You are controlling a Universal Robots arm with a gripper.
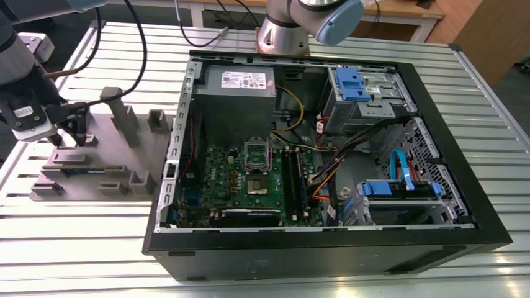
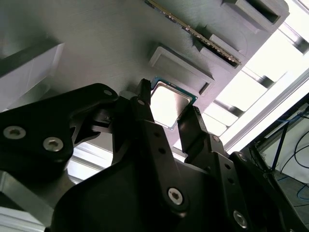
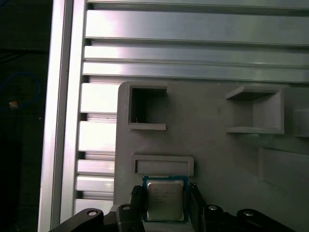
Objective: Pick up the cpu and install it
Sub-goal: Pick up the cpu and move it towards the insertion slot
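1. Two fingers (image 3: 137, 203) of our gripper (image 3: 165, 205) point down at the tray (image 3: 217, 154), straddling the cpu (image 3: 165, 200).
2. We see the jaws close beside its edges; they grip it.
3. We see the cpu lying flat on the tray.

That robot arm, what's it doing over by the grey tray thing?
The robot's gripper is down at the grey plastic tray, beside the open computer case. In both wrist views its two fingers stand on either side of the cpu, a small shiny square chip lying on the tray. The chip is not yet lifted, and the socket in the case waits open.
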